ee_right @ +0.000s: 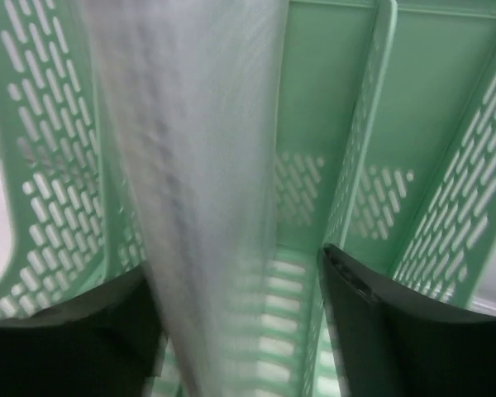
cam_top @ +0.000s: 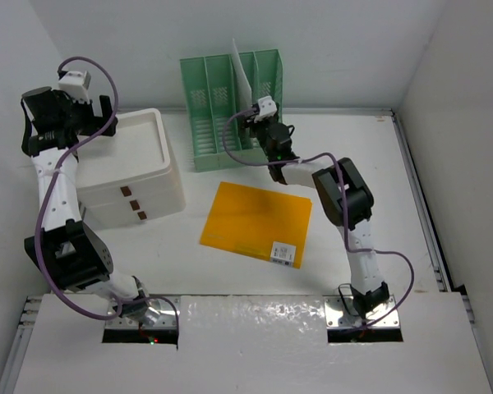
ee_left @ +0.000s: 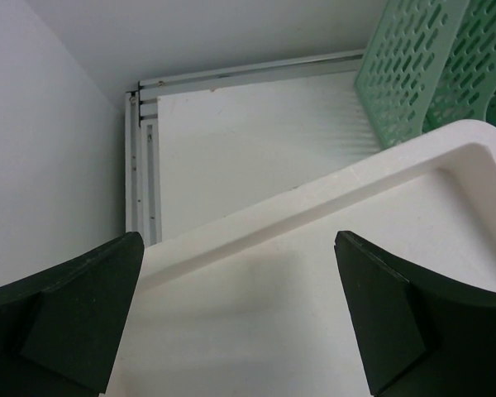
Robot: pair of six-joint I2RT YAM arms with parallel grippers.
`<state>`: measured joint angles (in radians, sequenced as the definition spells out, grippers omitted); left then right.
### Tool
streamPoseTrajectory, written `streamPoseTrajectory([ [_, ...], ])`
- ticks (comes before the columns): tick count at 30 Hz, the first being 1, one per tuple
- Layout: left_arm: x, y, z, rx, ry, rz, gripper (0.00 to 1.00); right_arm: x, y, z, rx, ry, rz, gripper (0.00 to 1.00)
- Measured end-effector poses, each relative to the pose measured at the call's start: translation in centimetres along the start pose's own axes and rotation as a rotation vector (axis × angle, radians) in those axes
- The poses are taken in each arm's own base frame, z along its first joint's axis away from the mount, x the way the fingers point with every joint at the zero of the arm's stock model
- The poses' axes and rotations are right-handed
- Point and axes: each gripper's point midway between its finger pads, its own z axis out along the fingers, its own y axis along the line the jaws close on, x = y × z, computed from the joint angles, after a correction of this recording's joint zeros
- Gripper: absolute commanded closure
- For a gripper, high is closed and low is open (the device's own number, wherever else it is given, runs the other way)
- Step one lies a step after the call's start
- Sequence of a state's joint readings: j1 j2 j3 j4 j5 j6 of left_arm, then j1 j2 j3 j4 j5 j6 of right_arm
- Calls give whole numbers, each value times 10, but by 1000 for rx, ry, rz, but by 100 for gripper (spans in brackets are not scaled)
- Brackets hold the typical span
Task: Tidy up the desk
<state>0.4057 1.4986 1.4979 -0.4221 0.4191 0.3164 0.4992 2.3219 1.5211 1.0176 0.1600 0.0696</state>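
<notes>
The right gripper [ee_right: 223,285] had its jaws apart, and a thin translucent white sheet [ee_right: 198,165] stood upright between them, blurred in the wrist view. It sat close to the left finger with a clear gap before the right finger [ee_right: 380,331], so it was not clamped. Just beyond those jaws rose the mint-green perforated plastic file rack [ee_right: 446,124]. The sheet stood in one of its slots and stuck up above the dividers, though which slot could not be told. The left gripper [ee_left: 238,248] hung with its jaws spread wide and nothing between them, just above the recessed top of a white plastic drawer box [ee_left: 355,174]. Under both grippers lay the desk [cam_top: 378,180], a large flat matte-white tabletop edged with silver metal rails [ee_left: 231,78] and set within white walls. It carried the rack at the far side and the drawer box to the left. A flat orange rectangular folder [cam_top: 256,220] lay on it nearer than the right gripper's jaws, well apart from them, with a small white label [cam_top: 283,252] at its near right corner.
</notes>
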Motion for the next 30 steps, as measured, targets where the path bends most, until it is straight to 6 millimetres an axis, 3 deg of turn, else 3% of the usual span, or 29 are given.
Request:
streamPoseTrajectory([
  [1, 0, -2, 0, 11, 1, 1, 0, -1, 1, -7, -13, 13, -4, 8],
  [5, 4, -12, -1, 63, 11, 4, 1, -20, 3, -37, -62, 104, -46, 1],
  [10, 6, -30, -7, 154, 17, 9, 3, -87, 6, -73, -96, 247, -63, 1],
  [13, 4, -46, -15, 210, 17, 33, 4, -107, 3, -114, -98, 367, -38, 1],
  [15, 4, -64, -19, 254, 23, 67, 6, -95, -1, -160, -89, 477, -8, 1],
  [17, 3, -90, -23, 314, 30, 114, 6, -62, -6, -214, -83, 619, 26, 1],
  [21, 4, -166, -39, 495, 27, 252, 6, 14, -13, -327, -57, 896, 134, 12],
  [23, 14, -202, -52, 594, 31, 314, 6, 37, -17, -374, -28, 989, 207, 19],
  [26, 38, -251, -69, 703, 66, 407, 7, 48, -16, -409, 5, 1024, 333, 29],
  [30, 93, -313, -83, 831, 163, 525, 9, 47, 4, -422, -26, 1038, 490, 46],
])
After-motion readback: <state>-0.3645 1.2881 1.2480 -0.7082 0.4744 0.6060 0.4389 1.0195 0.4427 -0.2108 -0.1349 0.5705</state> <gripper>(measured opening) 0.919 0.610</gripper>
